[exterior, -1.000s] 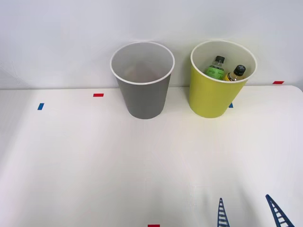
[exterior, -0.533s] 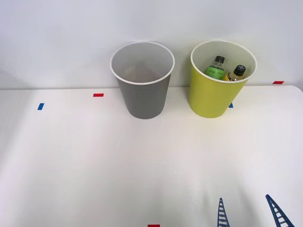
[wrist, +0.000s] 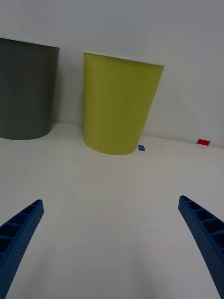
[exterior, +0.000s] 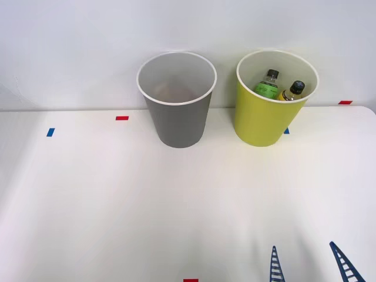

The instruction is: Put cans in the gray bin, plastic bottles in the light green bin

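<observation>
A: What is laid out on the white table point(exterior: 117, 200), from the biggest thing down?

B: Two bins of equal size are stood upright at the far edge, near the wall; the gray bin point(exterior: 178, 114) is placed to the left, the light green bin point(exterior: 261, 120) to its right, a gap being left between them.

A: And the plastic bottles?

B: Both are held inside the light green bin, leaning; the green-labelled bottle point(exterior: 268, 84) is seen beside the yellow-labelled bottle point(exterior: 292, 91); the black caps are pointed upward.

A: How is the right gripper point(exterior: 309, 262) set?

B: Its blue ribbed fingers point(wrist: 18, 233) are spread well apart above the near table; nothing is held between them.

A: Anything smaller?

B: Red tape marks point(exterior: 121, 118) and blue tape marks point(exterior: 50, 132) are stuck to the table.
</observation>
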`<state>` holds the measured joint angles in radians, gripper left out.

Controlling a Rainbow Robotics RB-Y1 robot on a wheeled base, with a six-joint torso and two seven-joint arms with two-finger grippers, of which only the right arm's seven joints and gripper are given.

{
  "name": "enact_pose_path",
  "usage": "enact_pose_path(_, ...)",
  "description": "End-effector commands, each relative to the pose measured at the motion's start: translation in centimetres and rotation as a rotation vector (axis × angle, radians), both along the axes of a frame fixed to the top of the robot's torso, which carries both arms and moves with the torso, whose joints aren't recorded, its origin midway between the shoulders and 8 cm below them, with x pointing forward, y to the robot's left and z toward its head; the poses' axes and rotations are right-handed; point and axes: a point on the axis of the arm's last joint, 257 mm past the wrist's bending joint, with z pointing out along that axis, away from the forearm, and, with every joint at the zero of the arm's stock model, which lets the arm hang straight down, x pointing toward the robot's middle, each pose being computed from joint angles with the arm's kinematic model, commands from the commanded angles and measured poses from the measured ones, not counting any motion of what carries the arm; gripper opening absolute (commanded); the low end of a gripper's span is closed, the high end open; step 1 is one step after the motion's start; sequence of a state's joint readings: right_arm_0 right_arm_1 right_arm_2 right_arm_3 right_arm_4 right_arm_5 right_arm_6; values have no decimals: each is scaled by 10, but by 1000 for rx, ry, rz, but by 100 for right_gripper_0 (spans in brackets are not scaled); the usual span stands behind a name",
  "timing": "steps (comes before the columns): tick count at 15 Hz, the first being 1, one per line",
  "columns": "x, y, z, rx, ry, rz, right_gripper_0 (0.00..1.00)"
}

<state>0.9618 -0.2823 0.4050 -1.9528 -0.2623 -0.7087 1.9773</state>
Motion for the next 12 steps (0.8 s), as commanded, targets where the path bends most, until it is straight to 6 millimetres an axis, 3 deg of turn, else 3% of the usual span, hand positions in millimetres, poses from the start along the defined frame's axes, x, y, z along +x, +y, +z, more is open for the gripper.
enact_pose_path(1, 0, 0, 0, 0, 0, 0, 100)
enact_pose_path(12, 0, 0, 0, 0, 0, 0, 100)
